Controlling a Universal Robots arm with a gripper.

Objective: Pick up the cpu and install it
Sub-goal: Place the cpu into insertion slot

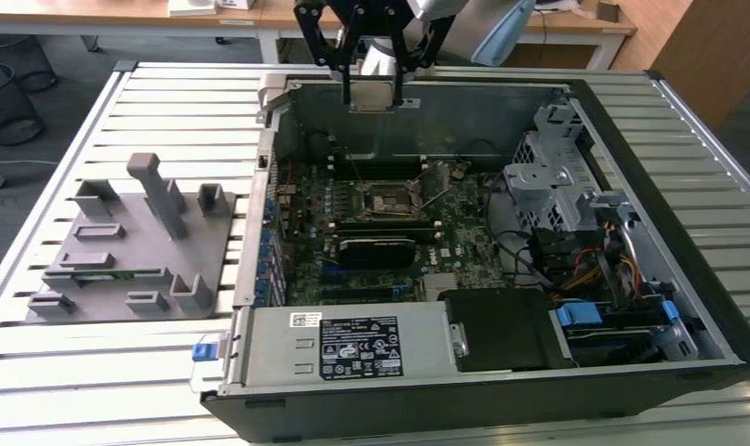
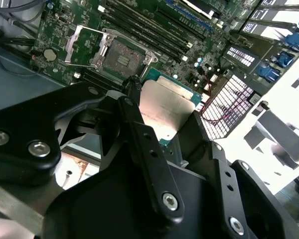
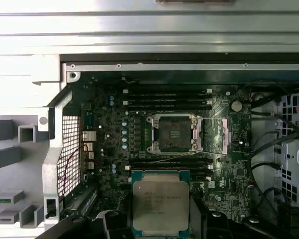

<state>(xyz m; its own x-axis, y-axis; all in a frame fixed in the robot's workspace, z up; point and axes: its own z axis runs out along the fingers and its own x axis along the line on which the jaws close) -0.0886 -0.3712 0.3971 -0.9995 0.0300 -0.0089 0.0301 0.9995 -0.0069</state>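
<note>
The cpu (image 1: pixel 375 95), a flat square chip with a silver top and green rim, hangs in my gripper (image 1: pixel 375 100), which is shut on its two opposite edges. It sits high over the far wall of the open computer case (image 1: pixel 672 121). In both wrist views the cpu (image 2: pixel 165 105) (image 3: pixel 161 206) shows between the black fingers (image 2: pixel 134 107). The motherboard socket (image 1: pixel 388 200) (image 2: pixel 122 56) (image 3: pixel 172 133) lies below with its metal lid flipped open and its contact field bare. The cpu is well above it and offset toward the case's far wall.
A grey fixture tray (image 1: pixel 126 242) with upright posts lies on the slatted table (image 1: pixel 52 362) at the exterior view's left. Inside the case are memory slots (image 3: pixel 167 94), a power supply (image 1: pixel 337 344), a drive cage (image 1: pixel 555 177) and loose cables (image 1: pixel 585 269).
</note>
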